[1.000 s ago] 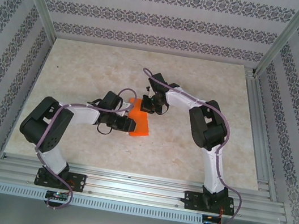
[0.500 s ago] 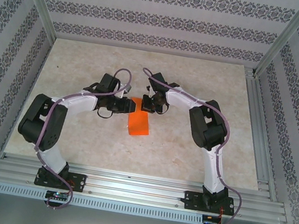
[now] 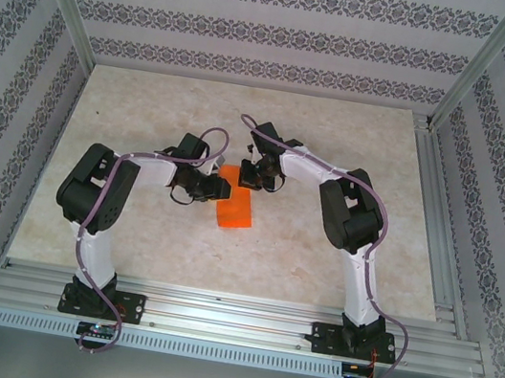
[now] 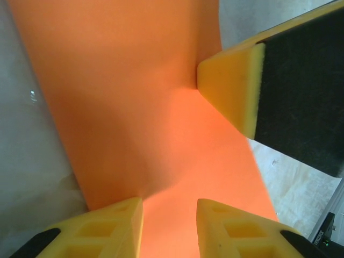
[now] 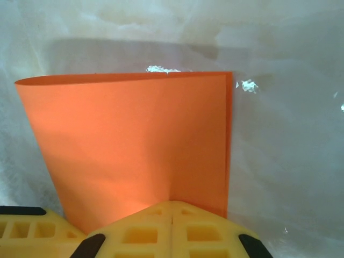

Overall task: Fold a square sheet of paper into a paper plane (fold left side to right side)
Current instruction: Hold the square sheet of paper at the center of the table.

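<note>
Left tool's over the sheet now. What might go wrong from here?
The layers of the square sheet of paper don't line up: a thin strip of the lower one shows along one side, so creasing now may set a skewed fold.
The fold looks rounded, uncreased; it may spring open if the shut right tool lifts.
The left tool, jaws apart, may drag the paper.

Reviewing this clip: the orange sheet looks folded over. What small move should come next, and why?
Probably lower the left hand onto the rounded fold and press it flat. The square sheet of paper lies doubled, its free edges nearly matched, but the fold looks uncreased. The right hand, shut, pins one end; the left hand is open over the sheet.
</note>
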Controlling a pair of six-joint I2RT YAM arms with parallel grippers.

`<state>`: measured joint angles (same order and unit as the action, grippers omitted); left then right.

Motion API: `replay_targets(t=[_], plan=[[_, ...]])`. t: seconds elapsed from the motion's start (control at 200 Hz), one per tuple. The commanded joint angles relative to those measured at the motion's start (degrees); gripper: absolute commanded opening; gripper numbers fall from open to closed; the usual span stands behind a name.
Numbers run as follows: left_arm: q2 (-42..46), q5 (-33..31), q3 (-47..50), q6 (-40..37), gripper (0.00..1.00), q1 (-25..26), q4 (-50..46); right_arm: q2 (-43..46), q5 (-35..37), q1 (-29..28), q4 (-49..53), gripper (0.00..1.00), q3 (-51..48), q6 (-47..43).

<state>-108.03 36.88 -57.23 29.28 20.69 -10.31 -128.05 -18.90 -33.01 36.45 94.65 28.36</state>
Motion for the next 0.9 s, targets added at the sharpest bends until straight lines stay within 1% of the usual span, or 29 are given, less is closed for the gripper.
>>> replay_targets(t=[0.0,0.115,0.225,0.44,0.604,0.789,0.894], plan=[[-2.34,-1.96,1.63,-0.56,0.32,0.23,1.84,-1.22,4.62,0.08,1.79,0.05,0.15,-1.64],[-3.3,-3.11,2.59,-0.91,0.32,0.95,1.6,2.6,4.59,0.5,2.55,0.06,1.49,-2.67],[-3.83,-3.88,3.67,-0.45,0.32,1.4,2.48,6.87,3.43,0.61,2.48,0.06,0.05,-2.96],[-3.84,-4.55,4.44,-0.54,0.32,1.72,2.45,13.16,-2.57,-1.38,-4.18,0.06,-12.02,1.78],[-3.55,-4.85,4.07,-0.8,0.32,1.78,1.73,14.93,-4.68,-3.68,-8.79,0.05,-18.74,5.0],[-3.56,-5.07,3.88,-0.8,0.32,1.89,1.41,14.79,-5.27,-5.66,-9.99,0.05,-22.07,6.02],[-3.52,-5.14,3.64,-0.8,0.32,1.86,1.07,14.28,-3.62,-5.71,-8.77,0.06,-23.36,5.18]])
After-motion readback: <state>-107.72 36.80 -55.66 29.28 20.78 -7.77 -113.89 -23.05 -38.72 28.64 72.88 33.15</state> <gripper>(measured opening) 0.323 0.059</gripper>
